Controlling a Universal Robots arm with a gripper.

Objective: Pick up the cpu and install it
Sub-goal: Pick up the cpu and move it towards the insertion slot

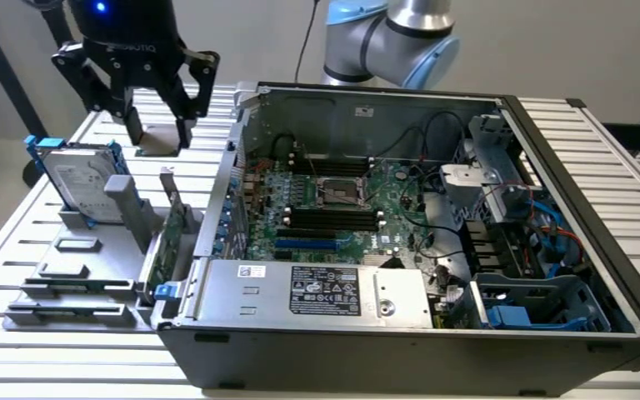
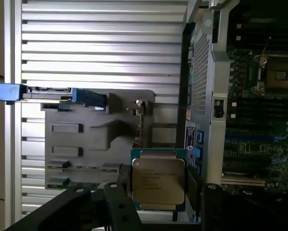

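My gripper [image 1: 156, 135] hangs above the slatted table, to the exterior view's left of the open computer case [image 1: 587, 325]. It is shut on the cpu [image 1: 157, 138], a small flat square chip held by its edges. In the wrist view the cpu [image 2: 158, 180] shows its dull silver top with a green rim, with one dark finger [image 2: 121, 190] on each side of it. The gripper [image 2: 158, 185] holds it in the air over the grey parts holder [image 2: 86, 139]. The empty cpu socket [image 1: 337, 193] lies in the middle of the motherboard, and it appears in the wrist view too [image 2: 279, 74].
A silver hard drive with blue brackets [image 1: 81, 179] stands upright in the grey holder [image 1: 76, 279], beside an expansion card [image 1: 171, 229]. A grey power supply with a label [image 1: 320, 292] fills the case's front. Black cables [image 1: 432, 133] cross the motherboard's far side.
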